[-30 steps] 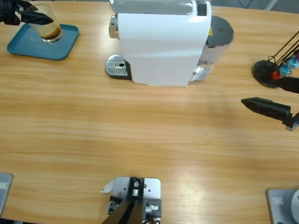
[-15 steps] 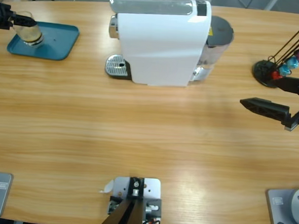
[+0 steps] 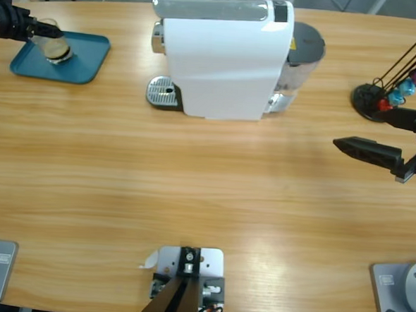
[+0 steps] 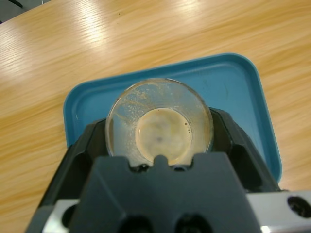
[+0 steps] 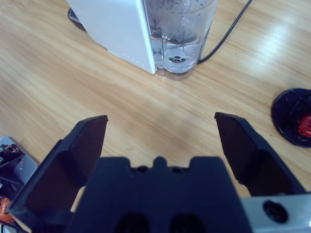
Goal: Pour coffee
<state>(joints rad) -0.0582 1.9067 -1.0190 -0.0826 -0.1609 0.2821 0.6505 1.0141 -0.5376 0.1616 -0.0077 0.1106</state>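
Note:
My left gripper [image 3: 47,34] is shut on a small clear glass tumbler [image 3: 57,47] over the teal tray [image 3: 87,58] at the table's far left corner. In the left wrist view I look straight down into the tumbler [image 4: 159,99], where a little tan-brown coffee [image 4: 160,136] lies at the bottom and foam specks cling to the wall. The black jaws press it from both sides, with the tray [image 4: 233,82] beneath. Whether the glass rests on the tray I cannot tell. My right gripper [image 3: 365,128] hangs open at the right edge, with only bare wood between its jaws [image 5: 161,119].
A white coffee machine [image 3: 224,58] stands at the back middle, its metal drip tray [image 3: 162,92] on the left and its water tank [image 5: 180,34] with a black cable on the right. A black capsule stand [image 3: 372,99] with coloured capsules sits at the back right.
The left gripper carried the tumbler left across the tray, then a little back to the right. The right gripper has hardly moved.

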